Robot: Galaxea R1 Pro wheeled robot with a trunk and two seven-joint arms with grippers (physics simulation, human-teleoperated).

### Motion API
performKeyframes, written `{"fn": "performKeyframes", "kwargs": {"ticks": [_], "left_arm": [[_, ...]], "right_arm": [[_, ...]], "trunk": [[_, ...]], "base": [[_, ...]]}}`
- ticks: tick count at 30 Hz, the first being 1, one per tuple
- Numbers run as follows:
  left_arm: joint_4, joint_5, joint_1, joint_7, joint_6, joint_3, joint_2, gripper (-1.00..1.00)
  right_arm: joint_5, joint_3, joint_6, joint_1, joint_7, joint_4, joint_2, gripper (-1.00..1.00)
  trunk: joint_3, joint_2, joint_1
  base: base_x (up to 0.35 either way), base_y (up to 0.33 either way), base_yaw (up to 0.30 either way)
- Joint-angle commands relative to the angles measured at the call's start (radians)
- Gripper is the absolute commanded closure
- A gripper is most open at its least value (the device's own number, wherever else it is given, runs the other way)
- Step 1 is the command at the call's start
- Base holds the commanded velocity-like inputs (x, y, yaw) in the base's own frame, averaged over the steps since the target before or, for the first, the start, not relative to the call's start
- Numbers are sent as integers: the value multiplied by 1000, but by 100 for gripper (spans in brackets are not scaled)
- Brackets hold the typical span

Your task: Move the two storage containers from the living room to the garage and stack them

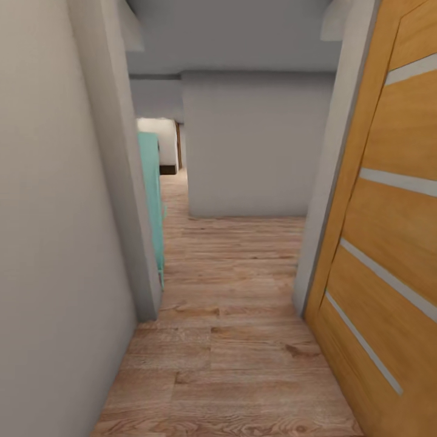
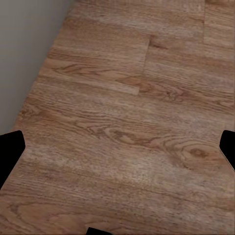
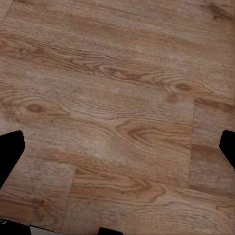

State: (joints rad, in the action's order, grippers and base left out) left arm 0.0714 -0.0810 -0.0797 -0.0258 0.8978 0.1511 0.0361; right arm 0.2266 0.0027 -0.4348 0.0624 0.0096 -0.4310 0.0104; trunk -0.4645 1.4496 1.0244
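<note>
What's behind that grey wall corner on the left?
A teal panel sticks out from behind the wall corner, standing on the wood floor. The rest of it is hidden, so what it belongs to is unclear.

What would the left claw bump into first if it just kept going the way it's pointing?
Most likely the wood plank floor. The left claw points down at bare planks, its fingertips wide apart with nothing between them. A grey wall runs alongside, off that line. How far off the floor lies is unclear.
</note>
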Motion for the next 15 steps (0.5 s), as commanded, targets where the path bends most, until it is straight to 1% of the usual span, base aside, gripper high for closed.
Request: {"fn": "performKeyframes", "kwargs": {"ticks": [1, 15], "left_arm": [[4, -5, -2, 0, 5, -2, 0, -100], [3, -5, -2, 0, 5, -2, 1, -100]], "right_arm": [[2, 0, -1, 0, 1, -2, 0, -100], [1, 0, -1, 0, 1, -2, 0, -100]], "trunk": [[0, 0, 1], [1, 0, 1]], "base": [[326, 0, 0], [326, 0, 0]]}}
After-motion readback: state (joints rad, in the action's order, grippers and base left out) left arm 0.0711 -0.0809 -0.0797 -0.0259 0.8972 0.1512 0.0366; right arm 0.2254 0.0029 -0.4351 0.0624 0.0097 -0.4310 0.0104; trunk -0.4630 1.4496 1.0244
